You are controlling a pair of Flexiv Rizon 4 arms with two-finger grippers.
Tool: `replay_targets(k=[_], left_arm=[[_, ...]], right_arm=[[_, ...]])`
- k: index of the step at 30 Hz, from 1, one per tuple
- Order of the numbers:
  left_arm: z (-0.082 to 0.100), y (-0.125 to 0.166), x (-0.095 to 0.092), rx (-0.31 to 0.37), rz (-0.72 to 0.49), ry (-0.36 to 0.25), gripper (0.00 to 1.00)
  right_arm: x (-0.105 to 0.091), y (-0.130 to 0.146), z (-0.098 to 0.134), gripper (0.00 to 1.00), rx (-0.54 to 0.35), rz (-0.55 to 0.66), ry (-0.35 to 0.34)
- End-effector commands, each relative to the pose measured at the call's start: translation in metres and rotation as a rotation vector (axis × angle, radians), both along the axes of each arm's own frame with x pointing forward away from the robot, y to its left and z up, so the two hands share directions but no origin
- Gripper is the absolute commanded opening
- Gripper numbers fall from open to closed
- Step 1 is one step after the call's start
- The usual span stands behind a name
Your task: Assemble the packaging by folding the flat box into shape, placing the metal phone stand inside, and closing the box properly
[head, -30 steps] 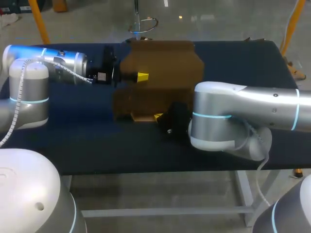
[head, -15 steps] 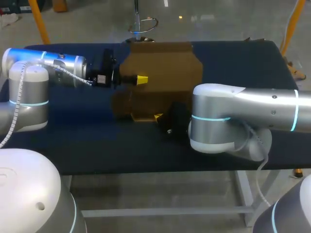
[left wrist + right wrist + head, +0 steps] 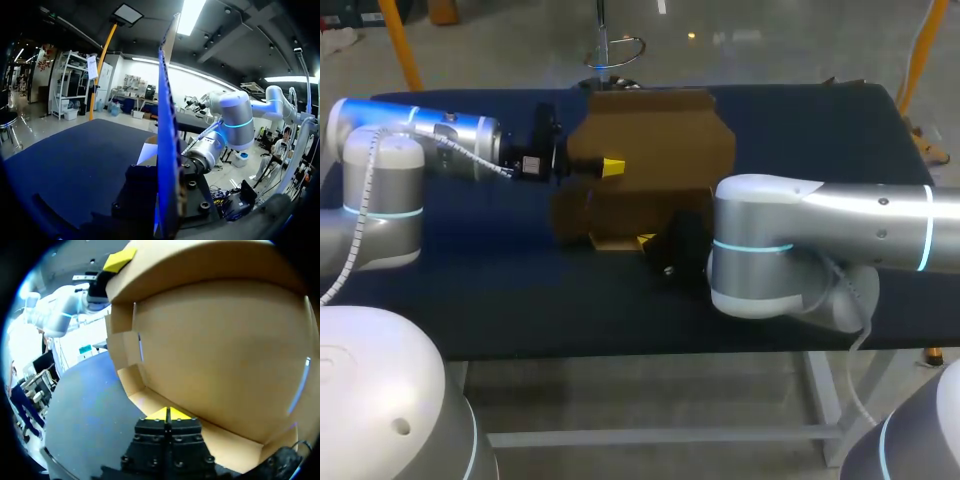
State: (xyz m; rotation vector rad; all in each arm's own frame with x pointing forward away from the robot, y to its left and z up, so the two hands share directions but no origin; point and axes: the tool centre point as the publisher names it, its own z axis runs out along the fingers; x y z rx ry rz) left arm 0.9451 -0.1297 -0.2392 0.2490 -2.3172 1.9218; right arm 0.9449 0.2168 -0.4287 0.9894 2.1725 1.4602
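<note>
- Brown corrugated box blank sits in the middle of the dark blue table. It is partly raised: one wide panel stands up, and a darker panel lies nearer me with a pale flap at its near edge.
- My left gripper comes in from the side and has the upright panel pinched. In the left wrist view the sheet runs edge-on between the fingers, and from the head camera one yellow tip lies on the panel's face. I read that as clamped on the cardboard.
- My right gripper has its yellow tips nearly closed, with a slight gap. They sit low inside the fold, on the bottom flap just ahead of the big wall. The thin cardboard is probably held between them.
- Progress, as I judge it: folding has begun but is far from done. The walls bow open rather than forming a squared shell, the side tabs stand untucked, and no corner looks locked.
- I see no metal phone stand in any view, so I cannot say where it is. It is not in the part of the interior that shows.
- Left to do: square the body, tuck the tabs, load the stand, close the lid.
</note>
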Motion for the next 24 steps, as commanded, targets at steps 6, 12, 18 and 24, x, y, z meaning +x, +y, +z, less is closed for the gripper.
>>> replay_targets(k=[6, 12, 18, 24], left_arm=[[-0.0026, -0.0016, -0.0001, 0.037, 0.011, -0.003, 0.00], [-0.0011, -0.0009, 0.0006, 0.059, 0.014, -0.011, 0.00], [-0.0038, 0.0001, 0.0024, 0.060, 0.011, -0.006, 0.00], [-0.0050, 0.0008, 0.0028, 0.061, 0.009, -0.003, 0.00]], right_arm=[[0.0006, 0.0035, -0.0054, 0.00, -0.004, -0.003, 0.001], [0.0006, 0.0035, -0.0054, 0.00, -0.004, -0.003, 0.001], [0.0006, 0.0035, -0.0054, 0.00, -0.004, -0.003, 0.001], [0.0006, 0.0035, -0.0054, 0.00, -0.004, -0.003, 0.001]])
